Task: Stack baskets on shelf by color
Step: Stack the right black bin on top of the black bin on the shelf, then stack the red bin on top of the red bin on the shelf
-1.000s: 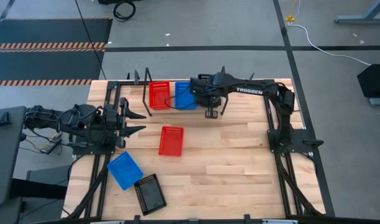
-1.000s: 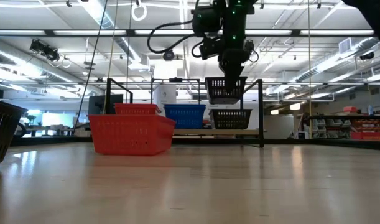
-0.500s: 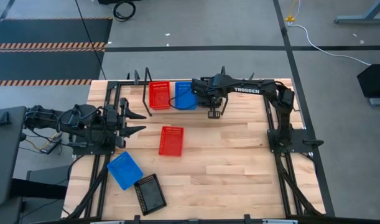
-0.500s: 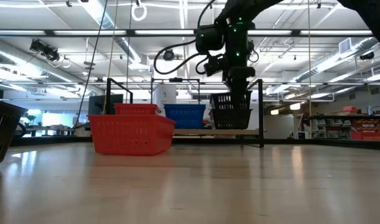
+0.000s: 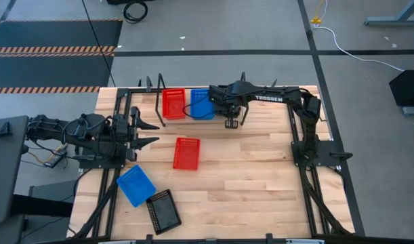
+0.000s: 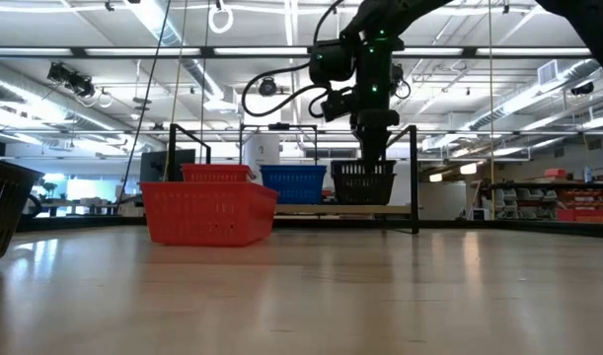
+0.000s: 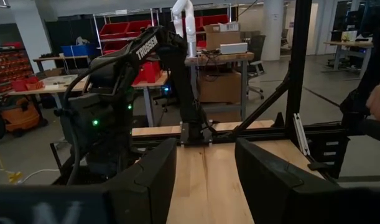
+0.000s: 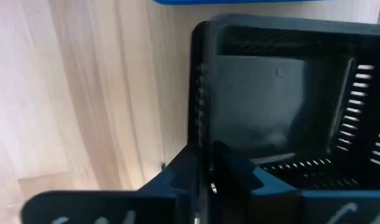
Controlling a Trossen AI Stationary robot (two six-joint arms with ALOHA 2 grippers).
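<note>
On the shelf [image 6: 414,187] at the table's far edge stand a red basket [image 5: 173,104], a blue basket [image 5: 201,104] and a black basket [image 6: 365,182]. The black basket sits low on the shelf board; from above my right arm hides it. My right gripper [image 6: 372,148] stands above it, starting to open. A red basket [image 5: 186,152], a blue basket [image 5: 135,184] and another black basket [image 5: 163,210] lie on the table. My left gripper [image 5: 144,133] waits open at the left edge. My right gripper is loosening on the black basket's end wall [image 8: 201,106] at the rim, one finger inside the basket and one outside. The fingers [image 8: 236,168] come from above, pointing down. The basket sits level on the shelf, beside the blue one.
Black wire uprights [image 5: 158,102] stand at the shelf's left end. The arm frames run along both side edges of the table. Bare wood lies in the middle and on the right of the table [image 5: 254,169]. A person's hand [image 7: 379,102] shows beyond the table.
My right gripper has come down toward the shelf with the black basket. A second ago the basket hung clear above another black basket on the shelf, then it tipped on its way in. Now it sits level, sunk into the one below.
</note>
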